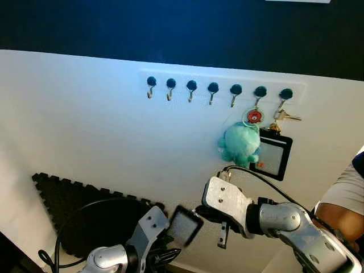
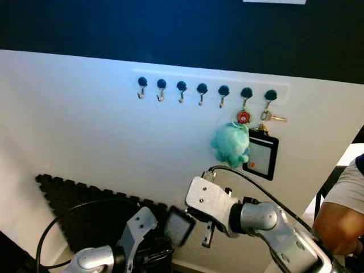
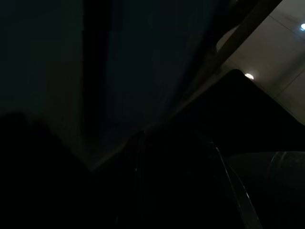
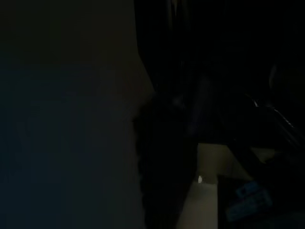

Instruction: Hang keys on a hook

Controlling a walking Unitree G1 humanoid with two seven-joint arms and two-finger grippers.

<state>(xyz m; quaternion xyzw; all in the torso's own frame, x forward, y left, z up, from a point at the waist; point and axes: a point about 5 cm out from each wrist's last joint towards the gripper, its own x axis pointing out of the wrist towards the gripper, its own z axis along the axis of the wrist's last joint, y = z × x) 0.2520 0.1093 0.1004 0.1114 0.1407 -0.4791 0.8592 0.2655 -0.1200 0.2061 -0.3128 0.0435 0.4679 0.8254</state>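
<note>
No text, brand or number can be read anywhere. The black-framed card holder [image 1: 272, 154] hanging at about four o'clock from the teal plush keychain [image 1: 239, 144] shows a pale face with a small orange mark, too small to read.

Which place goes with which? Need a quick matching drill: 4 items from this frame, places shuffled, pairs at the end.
Items:
1. teal plush keychain
2. loose key
3. black foam mat
4. badge holder

Places:
A. lower left, against the white wall
B. hanging from the sixth hook from the left
C. beside the plush, below the last hook
D. just under the last hook, pointing sideways

Pairs: 1-B, 2-D, 3-A, 4-C
</note>
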